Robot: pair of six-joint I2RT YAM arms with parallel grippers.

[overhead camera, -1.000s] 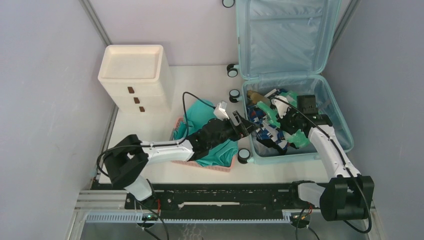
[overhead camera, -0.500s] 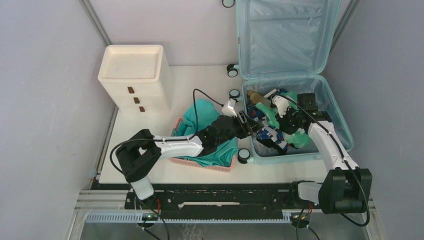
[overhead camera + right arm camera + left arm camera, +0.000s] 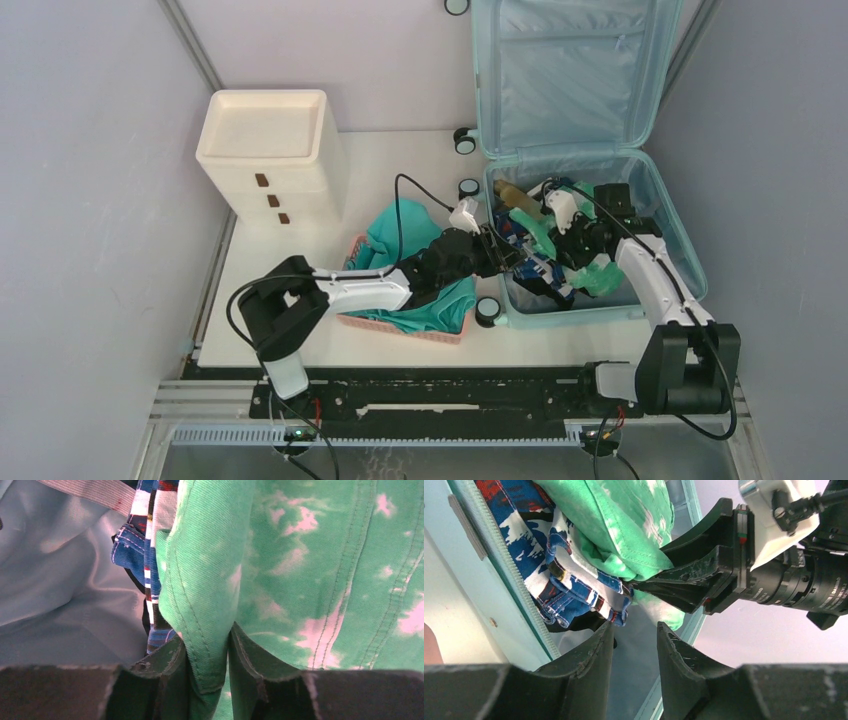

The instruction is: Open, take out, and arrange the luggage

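Table [image 3: 400, 160] strip between cabinet [image 3: 270, 150] and luggage [image 3: 570, 80]

The pale aqua hard-shell plastic suitcase [image 3: 572, 317] looked smooth with a slight sheen. Its light blue fabric lining [image 3: 565, 80] was thin, satiny and creased. The mottled green twill garment [image 3: 300, 555] showed a fine diagonal weave and raised stitched seams, matt throughout. The blue, white and red printed cloth [image 3: 559, 575] had a similar coarse weave. The left gripper [image 3: 634, 630] had matt black plastic fingers [image 3: 584, 672], scuffed pale along their edges. The cream-white plastic drawer cabinet [image 3: 265, 150] was smooth and dull.
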